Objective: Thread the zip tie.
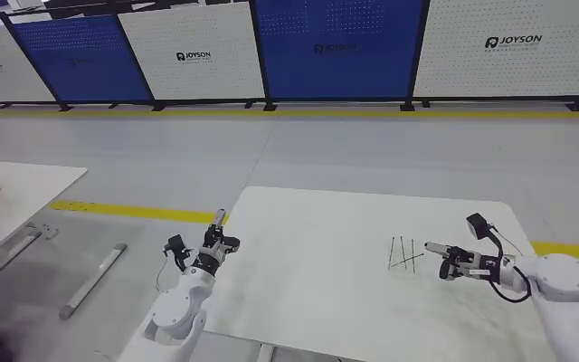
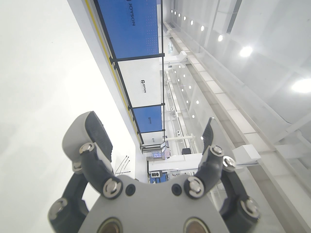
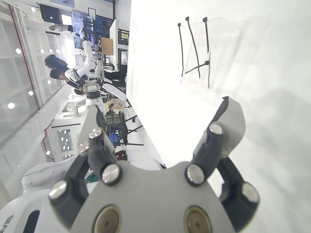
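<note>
White surface [image 1: 317,290], rounded at the corners. Toward its right side, four black zip ties [image 1: 403,254]. Three side by side, crossed by the fourth.

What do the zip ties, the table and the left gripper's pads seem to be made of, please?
Zip ties: probably black nylon or similar plastic, matte; thin, slightly bowed strips with boxy heads.
Table: smooth white top, perhaps laminate or painted board; the look leaves it open.
Pads: black and ribbed, likely rubber, set on grey shells.
</note>
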Motion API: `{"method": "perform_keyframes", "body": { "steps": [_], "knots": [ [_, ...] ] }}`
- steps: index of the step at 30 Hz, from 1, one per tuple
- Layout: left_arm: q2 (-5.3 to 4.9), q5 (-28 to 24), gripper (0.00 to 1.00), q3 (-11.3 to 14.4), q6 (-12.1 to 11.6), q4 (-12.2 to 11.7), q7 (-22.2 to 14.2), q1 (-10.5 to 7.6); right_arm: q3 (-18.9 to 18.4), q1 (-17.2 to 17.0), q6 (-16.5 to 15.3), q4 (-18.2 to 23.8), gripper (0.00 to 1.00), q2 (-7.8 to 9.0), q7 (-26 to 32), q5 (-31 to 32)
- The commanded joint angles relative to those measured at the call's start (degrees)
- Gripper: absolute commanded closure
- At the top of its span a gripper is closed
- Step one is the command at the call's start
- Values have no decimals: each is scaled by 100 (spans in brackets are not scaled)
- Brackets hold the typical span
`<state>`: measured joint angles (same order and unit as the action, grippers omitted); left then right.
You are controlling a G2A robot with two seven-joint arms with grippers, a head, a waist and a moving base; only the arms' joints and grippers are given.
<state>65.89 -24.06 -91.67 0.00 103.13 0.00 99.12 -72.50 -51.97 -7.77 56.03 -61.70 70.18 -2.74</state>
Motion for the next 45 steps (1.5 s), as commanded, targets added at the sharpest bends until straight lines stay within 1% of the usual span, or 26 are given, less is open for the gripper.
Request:
{"method": "perform_keyframes", "body": {
  "steps": [1, 6, 7, 9, 10, 12, 15, 16, 19, 22, 33, 37, 42, 43, 44, 45],
  "knots": [
    [0, 0, 0, 0, 0, 0, 0, 0, -2, -5, 0, 12, 0, 1, -77, 3],
    [0, 0, 0, 0, 0, 0, 0, 0, -2, -5, 0, 12, 0, 1, -77, 3],
    [0, 0, 0, 0, 0, 0, 0, 0, 4, -21, -48, 21, 0, 1, -180, 60],
    [0, 0, 0, 0, 0, 0, 0, 0, 88, -160, -276, 27, 0, -24, -700, 203],
    [0, 0, 0, 0, 0, 0, 0, 0, 135, -173, -335, 2, 0, -37, -808, 239],
    [0, 0, 0, 0, 0, 0, 0, 0, 235, -132, -341, -82, 0, -66, -1205, 426],
    [0, 0, 0, 0, 0, 0, 0, 0, 455, 48, -408, -336, 0, -150, -1476, 469],
    [0, 0, 0, 0, 0, 0, 0, 0, 548, 120, -505, -445, 0, -186, -1554, 476],
    [0, 0, 0, 0, 0, 0, 0, 0, 735, 303, -713, -708, 0, -261, -1522, 437],
    [0, 0, 0, 0, 0, 0, 0, 0, 876, 463, -671, -910, 0, -313, -1483, 490],
    [0, 0, 0, 0, 0, 0, 0, 0, 876, 463, -671, -910, 0, -313, -1483, 490],
    [0, 0, 0, 0, 0, 0, 0, 0, 912, 344, -646, -847, 0, -326, -1777, 555],
    [0, 0, 0, 0, 0, 0, 0, 0, 846, 303, -664, -780, 0, -301, -1783, 531],
    [0, 0, 0, 0, 0, 0, 0, 0, 828, 294, -646, -764, 4, -293, -1775, 535],
    [0, 0, 0, 0, 0, 0, 0, 0, 817, 288, -630, -752, 19, -287, -1772, 544],
    [0, 0, 0, 0, 0, 0, 0, 0, 807, 282, -617, -737, 28, -282, -1768, 548]
  ]
}}
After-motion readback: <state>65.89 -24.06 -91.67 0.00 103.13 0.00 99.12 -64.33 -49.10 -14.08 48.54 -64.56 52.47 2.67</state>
